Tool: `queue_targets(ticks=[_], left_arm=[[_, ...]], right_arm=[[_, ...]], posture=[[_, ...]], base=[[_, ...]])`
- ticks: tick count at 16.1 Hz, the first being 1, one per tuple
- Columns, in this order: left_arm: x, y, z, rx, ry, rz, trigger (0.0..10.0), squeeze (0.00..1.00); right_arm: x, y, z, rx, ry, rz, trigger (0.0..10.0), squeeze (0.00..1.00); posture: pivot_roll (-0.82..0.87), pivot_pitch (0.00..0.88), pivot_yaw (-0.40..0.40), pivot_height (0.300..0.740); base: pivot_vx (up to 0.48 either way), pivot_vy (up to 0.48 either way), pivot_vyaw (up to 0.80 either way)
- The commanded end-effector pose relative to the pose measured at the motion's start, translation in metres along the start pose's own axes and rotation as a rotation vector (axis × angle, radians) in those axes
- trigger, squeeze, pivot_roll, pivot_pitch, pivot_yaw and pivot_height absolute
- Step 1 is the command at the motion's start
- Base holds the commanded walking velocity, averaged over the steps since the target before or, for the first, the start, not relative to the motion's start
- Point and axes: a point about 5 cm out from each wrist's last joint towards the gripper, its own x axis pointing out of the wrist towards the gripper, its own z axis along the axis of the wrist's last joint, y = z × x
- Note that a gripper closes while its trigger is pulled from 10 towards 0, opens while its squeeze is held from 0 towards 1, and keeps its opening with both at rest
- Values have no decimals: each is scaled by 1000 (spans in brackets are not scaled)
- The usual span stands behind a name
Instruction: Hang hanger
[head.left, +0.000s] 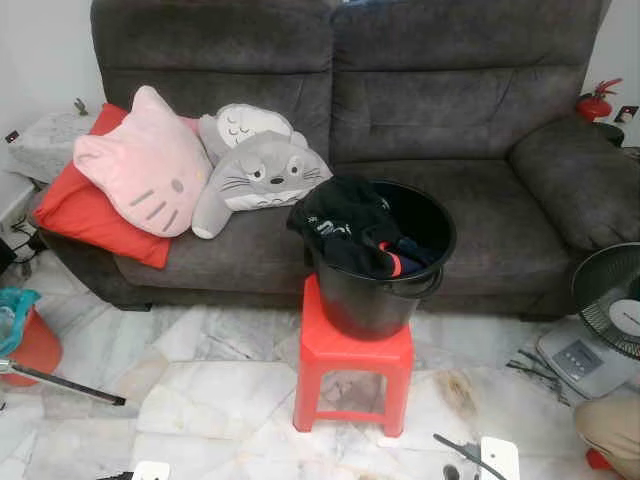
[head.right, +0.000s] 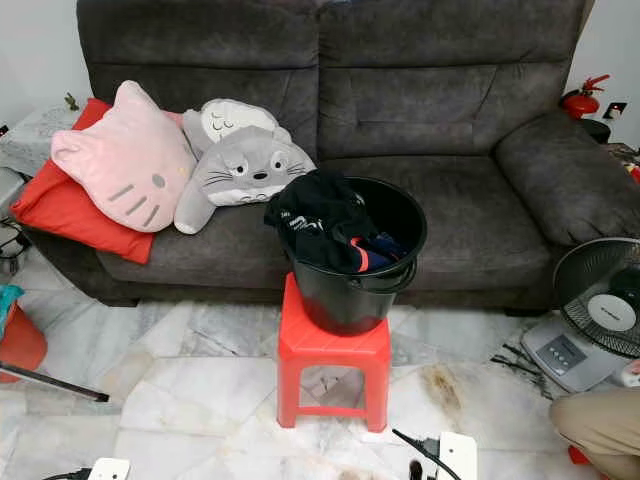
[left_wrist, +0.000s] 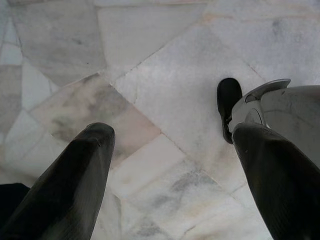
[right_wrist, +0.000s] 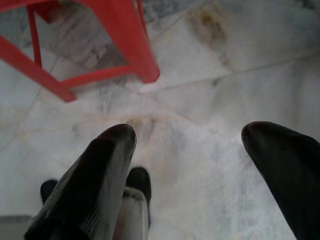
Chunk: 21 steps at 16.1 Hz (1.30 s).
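Observation:
A black bucket (head.left: 385, 300) stands on a red plastic stool (head.left: 352, 370) in front of a grey sofa (head.left: 440, 110). Dark clothes (head.left: 345, 232) are heaped in the bucket and spill over its left rim. My left gripper (left_wrist: 175, 132) hangs low over the marble floor, open, with nothing between its fingers. My right gripper (right_wrist: 190, 131) is also open and empty, well above the floor near a leg of the red stool (right_wrist: 130, 45).
A pink cat cushion (head.left: 145, 165), a grey plush cushion (head.left: 255, 170) and a red pillow (head.left: 85, 215) lie on the sofa's left. A fan (head.left: 612, 300) and a person's knee (head.left: 610, 425) are at the right. A red pail (head.left: 30, 345) and a thin rod (head.left: 60, 383) are at the left.

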Motion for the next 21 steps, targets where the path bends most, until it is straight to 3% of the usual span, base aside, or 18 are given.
queue_targets(ticks=[1, 2, 3, 4, 6, 7, 9, 12, 14, 18, 19, 21], left_arm=[[0, 0, 1, 3, 2, 5, 10000, 0], [0, 0, 1, 6, -1, 6, 10000, 0], [0, 0, 2, 12, -3, 7, 10000, 0], [0, 0, 3, 17, -5, 8, 10000, 0], [0, 1, 3, 20, -5, 10, 10000, 0], [0, 4, 1, 38, -2, 11, 10000, 0], [-1, 10, -1, 42, 2, 17, 10000, 0], [-4, 24, -7, 44, 12, 42, 10000, 0], [-4, 27, -9, 59, 20, 45, 10000, 0], [-1, 20, 3, 64, 0, 37, 10000, 0], [0, 16, 8, 64, -8, 34, 10000, 0], [0, 14, 9, 59, -9, 32, 10000, 0]], right_arm=[[-1, -3, 0, 31, -19, -29, 10000, 0], [-1, -3, 2, 37, -41, -35, 10000, 0], [2, 1, 22, -4, -135, -60, 10000, 0], [5, 11, 61, -4, -287, -72, 10000, 0], [3, 9, 76, -67, -372, -96, 10000, 0], [-1, 7, 87, -64, -465, -107, 10000, 0], [-4, 9, 92, -38, -522, -101, 10000, 0], [-22, 12, 93, -45, -682, -87, 10000, 0], [-44, 17, 100, -71, -807, -72, 10000, 0], [-68, 30, 134, -61, -946, -67, 10000, 0], [-79, 41, 148, -66, -988, -22, 10000, 0], [-86, 53, 155, -75, -1007, 30, 10000, 0]], posture=[[-92, 0, 13, 732], [-96, 0, 16, 732], [-108, 0, 20, 732], [-114, 0, 23, 732], [-128, 0, 30, 732], [-141, 0, 37, 732], [-148, 0, 40, 732], [-162, 0, 44, 732], [-195, 0, 64, 732], [-207, 0, 64, 732], [-209, 0, 60, 732], [-212, 0, 54, 732]], base=[[0, 0, 0], [0, 0, 0], [0, 0, 0], [0, 0, 0], [0, 0, 0], [0, 0, 0], [0, 0, 0], [0, 0, 0], [0, 0, 0], [0, 0, 0], [0, 0, 0], [0, 0, 0]])
